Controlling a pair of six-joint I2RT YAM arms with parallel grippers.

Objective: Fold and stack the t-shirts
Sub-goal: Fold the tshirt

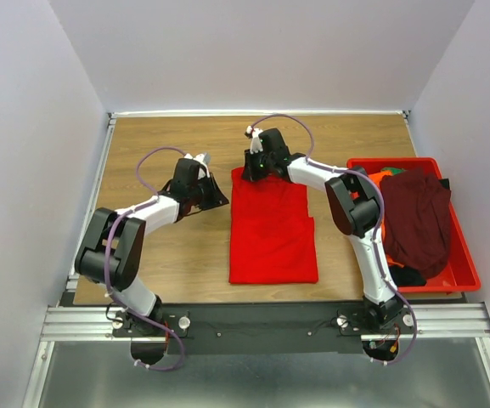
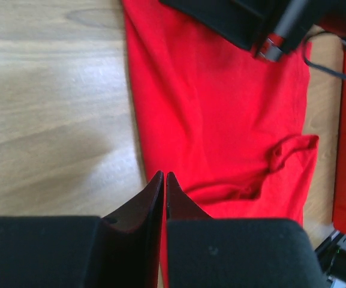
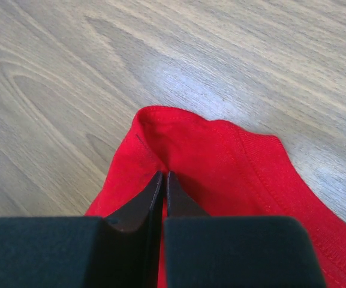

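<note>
A bright red t-shirt (image 1: 272,229) lies flat on the wooden table, folded into a rectangle. My right gripper (image 1: 253,172) is at its far edge. In the right wrist view the gripper (image 3: 164,175) is shut on a puckered fold of the red t-shirt (image 3: 220,162). My left gripper (image 1: 217,198) sits low at the shirt's far-left edge. In the left wrist view it (image 2: 164,175) is shut to a hairline slit at the border of the red t-shirt (image 2: 220,108), and no cloth shows pinched. A dark maroon t-shirt (image 1: 416,221) and an orange t-shirt (image 1: 380,177) are heaped in the bin.
The red plastic bin (image 1: 461,274) stands at the table's right side, close to the right arm's elbow. The right arm's wrist (image 2: 256,24) reaches over the shirt's far end. Walls close off the table on the left, back and right.
</note>
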